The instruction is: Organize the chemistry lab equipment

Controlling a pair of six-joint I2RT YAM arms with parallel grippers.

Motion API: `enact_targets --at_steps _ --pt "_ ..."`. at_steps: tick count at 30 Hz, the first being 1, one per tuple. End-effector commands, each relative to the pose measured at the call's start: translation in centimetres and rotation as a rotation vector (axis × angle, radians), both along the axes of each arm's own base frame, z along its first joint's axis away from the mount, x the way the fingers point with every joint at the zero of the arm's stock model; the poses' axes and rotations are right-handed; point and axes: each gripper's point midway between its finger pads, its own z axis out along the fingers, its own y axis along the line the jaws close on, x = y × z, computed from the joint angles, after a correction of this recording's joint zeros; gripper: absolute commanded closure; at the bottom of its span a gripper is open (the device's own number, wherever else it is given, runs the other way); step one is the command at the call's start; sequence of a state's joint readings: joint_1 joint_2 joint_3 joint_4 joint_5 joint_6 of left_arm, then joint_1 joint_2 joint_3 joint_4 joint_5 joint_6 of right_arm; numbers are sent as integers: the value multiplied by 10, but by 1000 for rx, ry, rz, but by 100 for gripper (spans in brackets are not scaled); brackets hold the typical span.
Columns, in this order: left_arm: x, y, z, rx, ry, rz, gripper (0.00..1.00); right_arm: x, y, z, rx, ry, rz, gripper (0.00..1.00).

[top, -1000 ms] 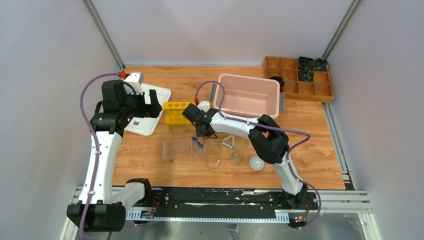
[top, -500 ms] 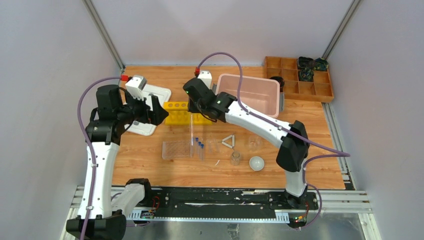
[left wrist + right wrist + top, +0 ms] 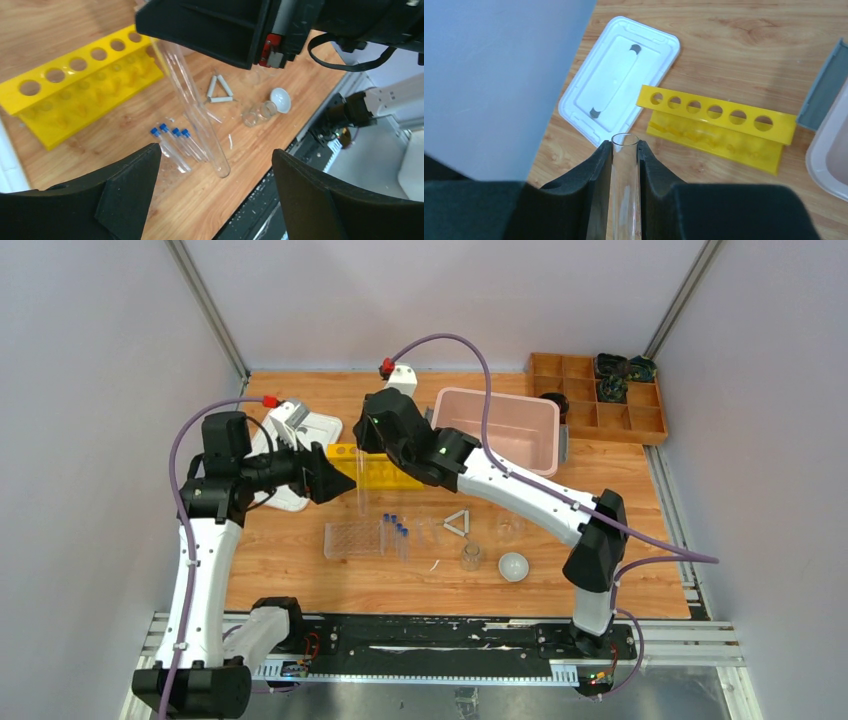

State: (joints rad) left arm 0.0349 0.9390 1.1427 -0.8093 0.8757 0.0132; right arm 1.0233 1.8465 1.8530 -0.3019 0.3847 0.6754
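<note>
My right gripper (image 3: 364,452) is shut on a long clear uncapped test tube (image 3: 362,492) and holds it upright above the table, in front of the yellow tube rack (image 3: 392,472). In the right wrist view the tube (image 3: 625,195) is clamped between the fingers of the right gripper (image 3: 625,150). My left gripper (image 3: 338,483) is open and empty, just left of the tube; in its wrist view the tube (image 3: 197,117) hangs ahead of the left gripper (image 3: 215,162). Small blue-capped tubes (image 3: 396,534) lie beside a clear plastic rack (image 3: 352,539). A white triangle (image 3: 456,523), glass cups (image 3: 471,557) and a white dish (image 3: 513,566) lie to the right.
A pink tub (image 3: 497,428) stands behind the right arm. Its white lid (image 3: 309,429) lies at the back left, partly hidden by my left arm. A brown wooden compartment tray (image 3: 598,395) sits at the back right corner.
My right gripper has risen from the table with the long tube and moved back and left toward the yellow rack. My left gripper has moved right, toward the tube.
</note>
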Motion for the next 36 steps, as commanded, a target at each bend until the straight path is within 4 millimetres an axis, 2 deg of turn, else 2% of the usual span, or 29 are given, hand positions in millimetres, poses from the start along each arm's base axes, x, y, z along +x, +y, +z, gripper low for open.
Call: enact_targets --at_steps 1,7,10,15,18,23,24,27,28,29,33,36 --pt "-12 -16 -3 -71 48 -108 16 -15 4 65 130 -117 21 100" --pt "-11 -17 -13 -65 68 -121 31 -27 7 88 183 -157 48 100" --pt "-10 -18 -14 -69 72 -129 35 -32 8 95 194 -175 59 100" --pt "-10 -20 -13 -83 85 -143 47 -38 11 104 220 -191 74 100" --pt "-11 -22 -13 -94 88 -159 57 -41 13 105 223 -195 84 100" --pt "-13 -21 -11 -80 55 -165 82 -44 14 101 217 -195 103 99" --pt "-12 -20 -10 -73 44 -164 86 -45 14 99 209 -190 107 91" --pt "-12 -18 -9 -46 7 -157 95 -50 11 90 161 -154 132 55" --pt "-12 -17 -9 -37 -6 -155 95 -52 9 87 141 -139 140 46" --pt "-12 -16 -8 -29 -20 -155 96 -56 10 83 120 -121 169 41" --pt "-12 -14 -7 -6 -55 -156 98 -69 11 70 62 -45 254 36" --pt "-13 -14 -6 2 -72 -159 99 -76 13 69 60 -13 302 41"
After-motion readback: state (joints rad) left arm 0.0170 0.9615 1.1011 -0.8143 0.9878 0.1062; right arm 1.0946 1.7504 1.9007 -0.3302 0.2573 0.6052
